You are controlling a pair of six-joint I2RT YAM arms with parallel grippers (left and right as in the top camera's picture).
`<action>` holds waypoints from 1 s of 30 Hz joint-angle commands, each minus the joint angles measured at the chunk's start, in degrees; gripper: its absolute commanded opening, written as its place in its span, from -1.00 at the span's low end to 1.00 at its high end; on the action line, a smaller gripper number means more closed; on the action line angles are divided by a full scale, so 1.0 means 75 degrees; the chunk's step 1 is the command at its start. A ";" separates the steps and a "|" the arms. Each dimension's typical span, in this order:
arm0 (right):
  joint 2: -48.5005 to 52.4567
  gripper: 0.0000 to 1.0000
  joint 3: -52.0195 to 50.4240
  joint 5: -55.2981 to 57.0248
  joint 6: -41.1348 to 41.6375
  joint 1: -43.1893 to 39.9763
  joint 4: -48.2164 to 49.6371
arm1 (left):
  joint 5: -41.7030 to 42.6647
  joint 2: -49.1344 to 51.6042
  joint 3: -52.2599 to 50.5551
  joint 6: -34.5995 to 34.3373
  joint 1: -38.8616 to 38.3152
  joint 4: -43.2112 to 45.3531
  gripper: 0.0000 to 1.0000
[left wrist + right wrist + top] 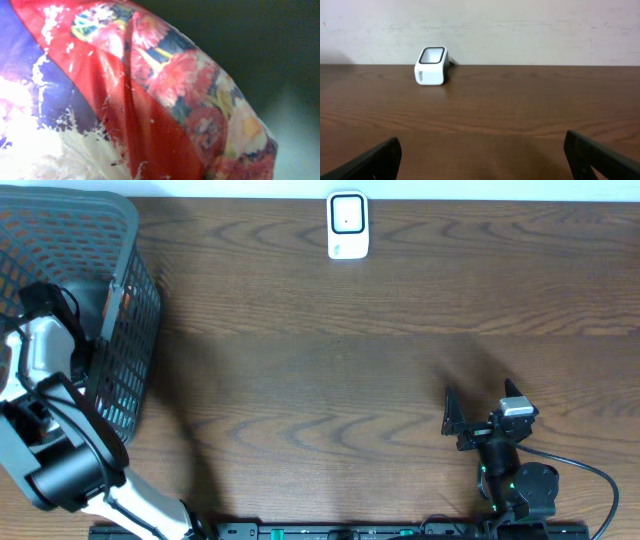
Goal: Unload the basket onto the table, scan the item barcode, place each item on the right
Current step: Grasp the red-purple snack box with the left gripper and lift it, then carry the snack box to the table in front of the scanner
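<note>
Early on: packet [150, 100] sits down in basket [140, 310], not lifted out; scanner [347, 225] at far edge of table [300, 380], no item near it. Lift, carry & scan all left. L gripper [48, 298] in basket, jaws clenched, prob. nipping the packet. R gripper [450, 415] spread wide, empty

Table [300, 380]: dark brown wood grain, matte, fills most of the overhead view. Wall [520, 30]: pale off-white, meets the table's far edge, faint scuffs and streaks. Light even and diffuse; soft shadow patches on the wood at left and near right. Floor, windows not in view.
</note>
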 commanded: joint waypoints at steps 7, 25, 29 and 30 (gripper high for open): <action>-0.0032 0.99 -0.0026 0.0032 -0.0087 -0.0038 -0.0020 | 0.1617 -0.3010 0.0525 -0.0565 -0.0026 0.1740 -0.85; -0.0032 0.99 -0.0026 0.0029 -0.0087 -0.0038 -0.0020 | 0.6012 -0.5088 0.0525 -0.5231 -0.1078 0.5735 -0.85; -0.0032 0.99 -0.0026 0.0032 -0.0087 -0.0038 -0.0020 | 0.5968 -0.5056 0.0525 -0.5082 -0.2503 0.5826 -0.85; -0.0032 0.99 -0.0026 0.0032 -0.0087 -0.0038 -0.0020 | 0.5968 -0.5013 0.0525 -0.4902 -0.2917 0.5823 -0.85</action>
